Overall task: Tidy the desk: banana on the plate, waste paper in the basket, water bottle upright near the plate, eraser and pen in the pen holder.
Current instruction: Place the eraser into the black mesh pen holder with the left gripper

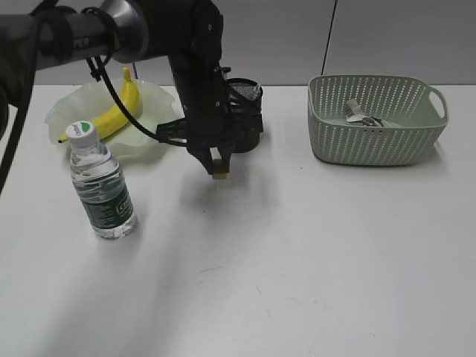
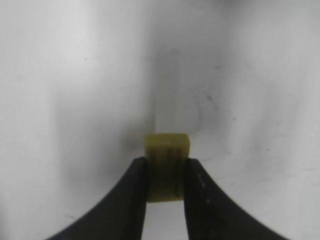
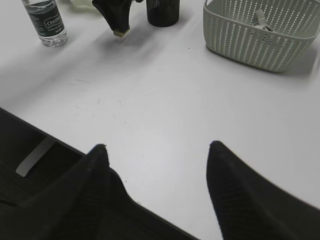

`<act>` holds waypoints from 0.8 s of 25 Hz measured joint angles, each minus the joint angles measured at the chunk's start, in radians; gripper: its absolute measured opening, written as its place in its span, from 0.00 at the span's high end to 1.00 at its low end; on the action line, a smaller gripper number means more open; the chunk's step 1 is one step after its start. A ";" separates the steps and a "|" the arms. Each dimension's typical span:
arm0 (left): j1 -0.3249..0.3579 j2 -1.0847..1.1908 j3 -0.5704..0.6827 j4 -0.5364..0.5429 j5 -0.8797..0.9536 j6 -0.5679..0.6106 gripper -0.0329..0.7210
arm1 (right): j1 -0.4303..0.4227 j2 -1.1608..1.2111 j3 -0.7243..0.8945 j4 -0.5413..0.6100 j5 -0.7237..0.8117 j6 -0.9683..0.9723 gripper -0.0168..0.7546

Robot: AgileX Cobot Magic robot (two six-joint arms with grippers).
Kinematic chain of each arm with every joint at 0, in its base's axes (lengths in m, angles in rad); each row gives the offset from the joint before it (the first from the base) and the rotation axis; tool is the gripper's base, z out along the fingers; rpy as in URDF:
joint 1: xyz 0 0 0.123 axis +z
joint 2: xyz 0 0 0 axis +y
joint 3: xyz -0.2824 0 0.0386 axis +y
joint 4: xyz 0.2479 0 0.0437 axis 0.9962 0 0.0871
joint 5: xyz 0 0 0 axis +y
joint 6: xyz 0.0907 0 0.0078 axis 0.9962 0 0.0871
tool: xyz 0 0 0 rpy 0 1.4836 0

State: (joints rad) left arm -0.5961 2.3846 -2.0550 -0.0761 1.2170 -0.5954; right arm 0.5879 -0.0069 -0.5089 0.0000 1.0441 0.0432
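A small pale yellow eraser [image 2: 167,165] is pinched between the two dark fingers of the left gripper [image 1: 218,165], raised clear of the white desk [image 1: 297,260] and hanging just in front of the black mesh pen holder [image 1: 249,119], which the arm partly hides; in the left wrist view the block sits squarely between the fingertips, its top end poking out beyond them. To the far left, the banana [image 1: 119,111] lies in the pale green ruffled plate [image 1: 156,108]; the water bottle [image 1: 100,186] stands upright just in front of that plate, nearer the viewer, cap on. At the far right, well apart from the rest, the sage-green perforated basket [image 1: 375,123] holds the crumpled waste paper [image 1: 362,115]. The right gripper [image 3: 155,160] hovers high over bare desk at the near side, its fingers spread wide and grasping nothing; no pen can be made out.
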 joint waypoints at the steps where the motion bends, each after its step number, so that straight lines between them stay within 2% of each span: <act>1: 0.000 -0.007 -0.014 -0.004 0.000 0.003 0.73 | 0.000 0.000 0.000 0.000 0.000 0.000 0.34; 7: 0.000 -0.047 -0.133 -0.012 0.001 0.012 0.73 | 0.000 0.000 0.000 0.000 0.000 0.000 0.34; 12: 0.000 -0.048 -0.231 0.030 0.001 0.015 0.74 | 0.000 0.000 0.000 0.000 0.000 0.000 0.34; 16: 0.001 -0.050 -0.248 0.061 -0.051 0.015 0.74 | 0.000 0.000 0.000 0.000 0.000 0.000 0.34; 20: 0.003 -0.050 -0.248 0.066 -0.189 0.015 0.74 | 0.000 0.000 0.000 0.000 0.000 0.000 0.34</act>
State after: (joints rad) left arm -0.5929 2.3349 -2.3028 -0.0101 1.0283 -0.5804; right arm 0.5879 -0.0069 -0.5089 0.0000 1.0441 0.0432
